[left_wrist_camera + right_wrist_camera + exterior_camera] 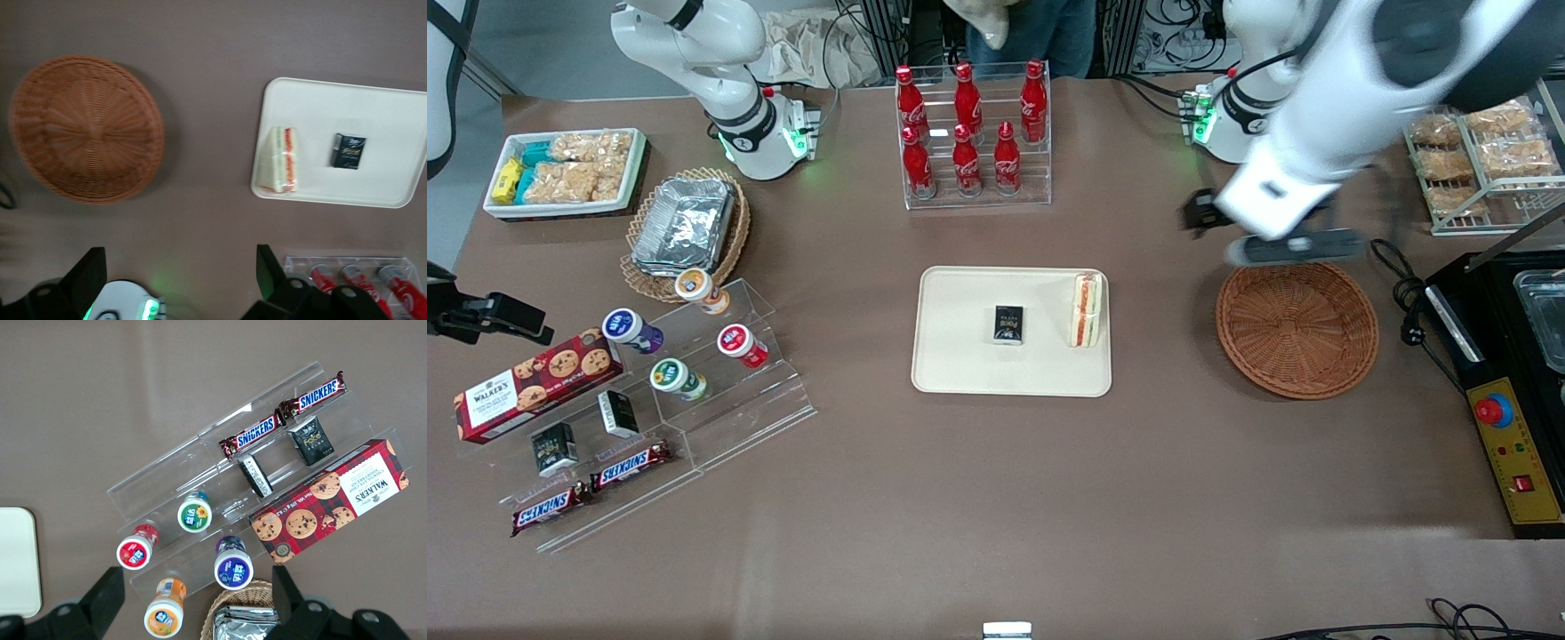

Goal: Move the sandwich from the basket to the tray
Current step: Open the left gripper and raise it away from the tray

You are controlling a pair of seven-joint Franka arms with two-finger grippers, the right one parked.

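On the table, front view: tray (960, 356) holds the sandwich (1087, 309), lying near the rim closest to the basket (1296, 329), plus a small black packet (1009, 324) at tray centre. Basket holds nothing visible. Gripper (1294, 245) hangs above the table at the basket's rim farthest from the camera, carrying nothing, touching nothing. Its fingers are blurred in this view. Sandwich lies well apart from the gripper, nearer the camera and toward the parked arm's end. Clear rack of red bottles (971, 133) stands farther from the camera than the tray.

Left wrist view: fingers (267, 270) spread wide, with bare table between them. Basket (85, 128) shows only bare weave inside. Tray (393, 120) carries the sandwich (283, 160) just inside its rim on the basket side, packet (347, 151) beside it, apart. Bottles (363, 280) in their rack lie close by one finger.

Right wrist view: tray corner (17, 560) only; a clear stand (200, 480) holds candy bars, small jars and a cookie box. Gripper fingers visible at the bottom.
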